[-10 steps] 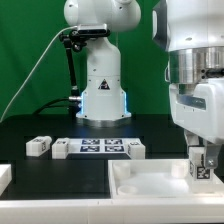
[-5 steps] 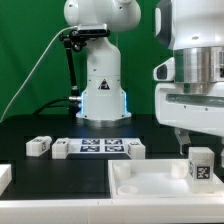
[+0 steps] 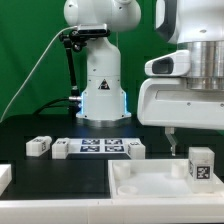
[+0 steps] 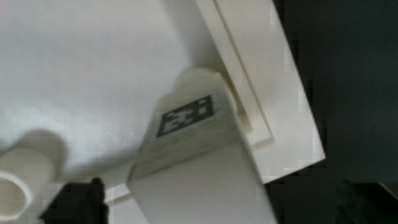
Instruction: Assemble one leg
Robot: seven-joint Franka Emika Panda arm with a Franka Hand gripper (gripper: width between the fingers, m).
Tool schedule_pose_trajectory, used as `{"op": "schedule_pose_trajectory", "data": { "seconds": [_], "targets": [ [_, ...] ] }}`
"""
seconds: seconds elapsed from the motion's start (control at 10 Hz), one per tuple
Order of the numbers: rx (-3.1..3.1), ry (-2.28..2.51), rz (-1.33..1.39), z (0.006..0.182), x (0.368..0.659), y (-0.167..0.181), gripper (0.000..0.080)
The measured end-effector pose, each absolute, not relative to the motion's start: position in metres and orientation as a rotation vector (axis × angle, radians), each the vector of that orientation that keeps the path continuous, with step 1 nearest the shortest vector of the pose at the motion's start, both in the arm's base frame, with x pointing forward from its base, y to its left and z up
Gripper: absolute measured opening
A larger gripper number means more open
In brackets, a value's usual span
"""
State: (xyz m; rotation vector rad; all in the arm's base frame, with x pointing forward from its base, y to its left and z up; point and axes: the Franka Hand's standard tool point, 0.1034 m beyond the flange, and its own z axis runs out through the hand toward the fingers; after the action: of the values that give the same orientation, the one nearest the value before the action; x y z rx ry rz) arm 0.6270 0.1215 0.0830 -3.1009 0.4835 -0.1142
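Large white square rimmed panel [image 3: 150,180], nearest. Small white tagged rectangular plastic leg [image 3: 200,167] upright in its corner at exterior view's right. Two-finger gripper [image 3: 172,143] above, raised clear of leg, empty; jaw open.

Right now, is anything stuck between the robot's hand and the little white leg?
No, nothing visible. The leg stands upright in a corner of the big white panel. The gripper hangs just above it, with only open air between them.
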Motion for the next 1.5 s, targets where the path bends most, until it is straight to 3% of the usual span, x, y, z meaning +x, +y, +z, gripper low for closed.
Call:
{"op": "schedule_pose_trajectory", "data": {
  "seconds": [0.4,0.6,0.7,1.0,1.5],
  "targets": [
    [-3.156,0.121,-0.119,0.082,0.628,0.113,0.0649],
    [-3.156,0.129,-0.119,0.082,0.628,0.113,0.0383],
    [-3.156,0.129,-0.119,0.082,0.628,0.113,0.0290],
    [-3.137,0.249,-0.127,0.082,0.628,0.111,0.0290],
    [-2.927,1.030,-0.235,0.081,0.624,0.092,0.0298]
  ]
}}
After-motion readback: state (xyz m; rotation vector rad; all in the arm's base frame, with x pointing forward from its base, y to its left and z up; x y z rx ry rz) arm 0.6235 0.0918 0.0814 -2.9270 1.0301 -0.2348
